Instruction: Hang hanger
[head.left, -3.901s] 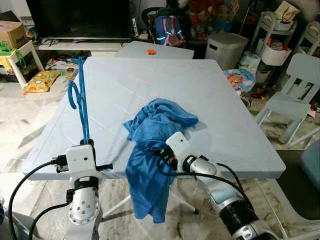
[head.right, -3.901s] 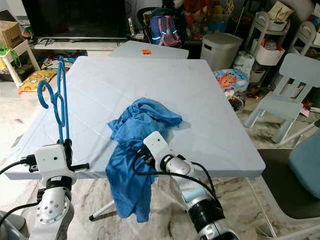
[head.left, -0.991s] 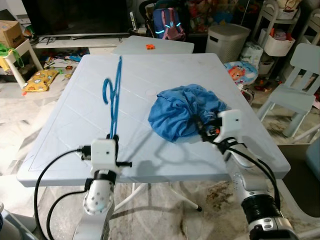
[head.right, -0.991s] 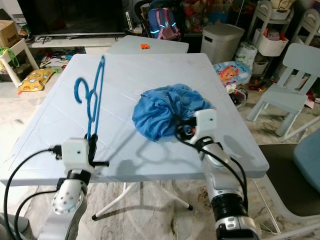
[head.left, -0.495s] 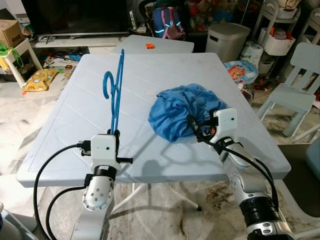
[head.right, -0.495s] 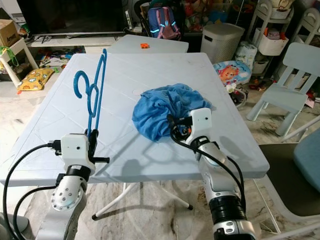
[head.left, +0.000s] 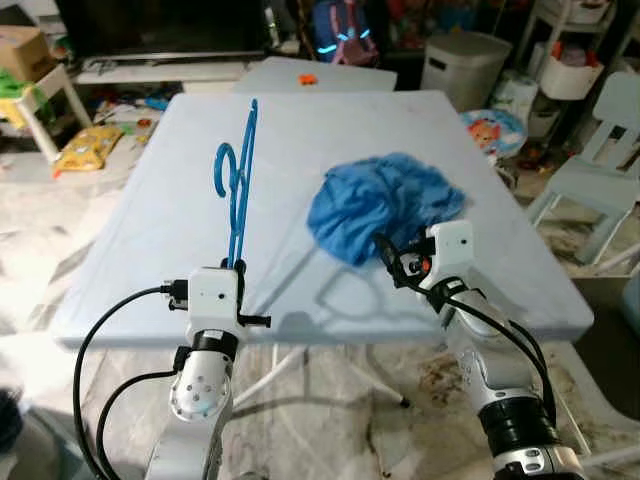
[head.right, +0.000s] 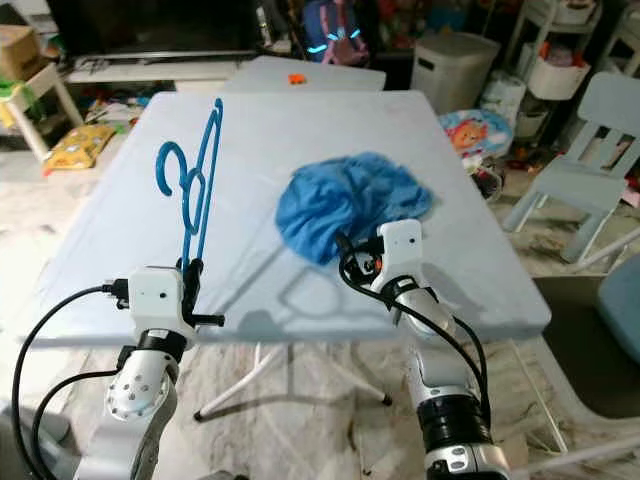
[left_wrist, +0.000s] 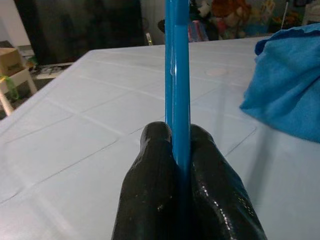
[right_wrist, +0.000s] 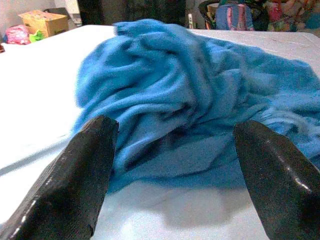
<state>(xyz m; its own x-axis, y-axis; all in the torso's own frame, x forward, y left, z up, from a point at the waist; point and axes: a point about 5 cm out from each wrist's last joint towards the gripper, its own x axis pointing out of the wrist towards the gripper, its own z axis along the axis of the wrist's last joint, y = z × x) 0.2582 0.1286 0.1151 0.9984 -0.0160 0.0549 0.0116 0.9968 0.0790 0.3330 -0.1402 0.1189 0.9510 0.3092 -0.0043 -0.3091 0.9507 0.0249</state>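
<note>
I'm gripping the blue hanger (head.left: 237, 182) upright w/ left claw (left_wrist: 178, 165), left of the cloth (head.left: 384, 203); right claw (right_wrist: 175, 170) gaping wide, empty, facing cloth.

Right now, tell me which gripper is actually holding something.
The left gripper: its fingers are clamped on the blue hanger, held upright. The right gripper is open, facing the blue cloth.

A bright blue plastic hanger (head.left: 236, 180) and a crumpled mid-blue cloth (head.left: 380, 202) stand out against the pale blue-grey plastic table (head.left: 180, 190) marked with faint diagonal lines.
</note>
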